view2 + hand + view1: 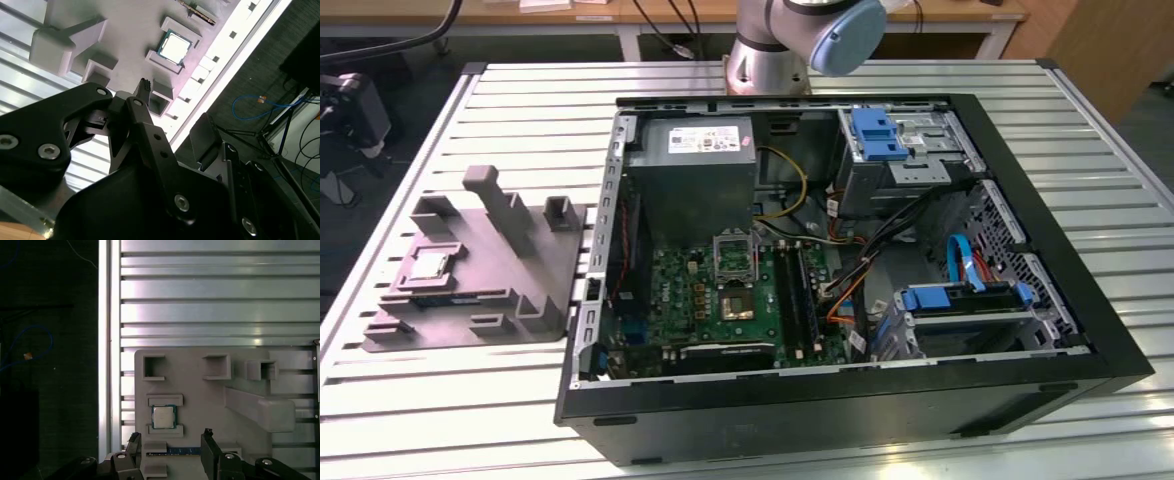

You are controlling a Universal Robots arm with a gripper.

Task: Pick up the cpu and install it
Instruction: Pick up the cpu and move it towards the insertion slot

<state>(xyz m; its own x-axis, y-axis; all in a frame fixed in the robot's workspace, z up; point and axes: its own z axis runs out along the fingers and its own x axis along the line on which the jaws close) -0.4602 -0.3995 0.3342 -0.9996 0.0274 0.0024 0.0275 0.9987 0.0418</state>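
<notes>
Cpu (pixel 163 417) (pixel 174 46) (pixel 427 266): lay flat, metal top up, in a square seat of the tray; not in the case.
Tray (pixel 190 370): grey, moulded, on the slatted table (pixel 480 400), just beside the case on the exterior view's left.
Gripper (pixel 170 436): hung above the tray in both wrist views, fingers apart, nothing between them; cpu near the fingertips, untouched.
Case (pixel 854 420): open, motherboard (pixel 707 295) exposed.
Arm (pixel 774 45): base stood on the table behind the case.
</notes>
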